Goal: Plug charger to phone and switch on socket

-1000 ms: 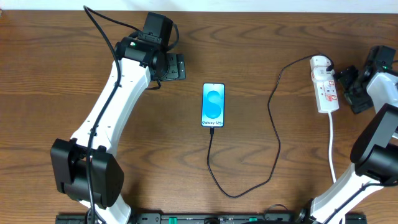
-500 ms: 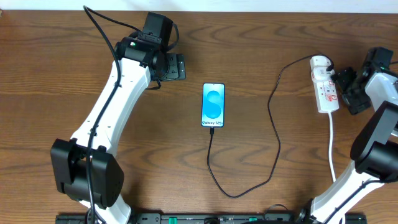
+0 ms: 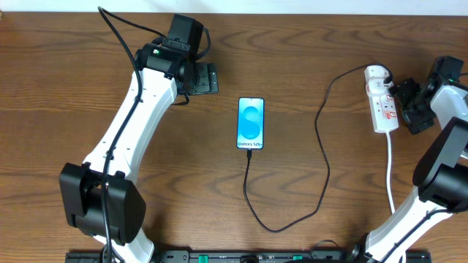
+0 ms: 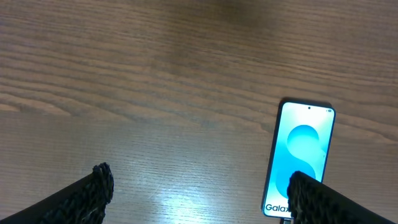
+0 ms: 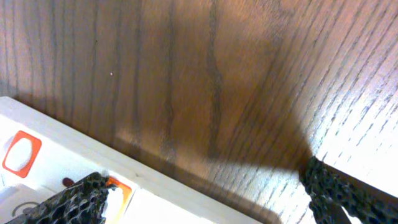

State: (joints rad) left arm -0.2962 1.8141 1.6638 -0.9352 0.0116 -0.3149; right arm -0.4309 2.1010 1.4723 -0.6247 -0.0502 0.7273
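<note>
Left gripper [image 4: 202, 193] was spread wide, empty; phone [image 3: 251, 123] lay just ahead by one fingertip, screen lit. Right gripper [image 5: 205, 193] was wide too, holding nothing, one finger [image 5: 74, 202] over the socket [image 3: 382, 98] beside a red switch [image 5: 122, 191], contact unclear. Charger [image 3: 322, 146] ran from the phone's bottom edge to the socket's rounded end.

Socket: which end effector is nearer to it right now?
Right. The right end effector sits at the long edge of the socket, one finger overlapping it in the wrist view. The left end effector is far off, beyond the phone.
</note>
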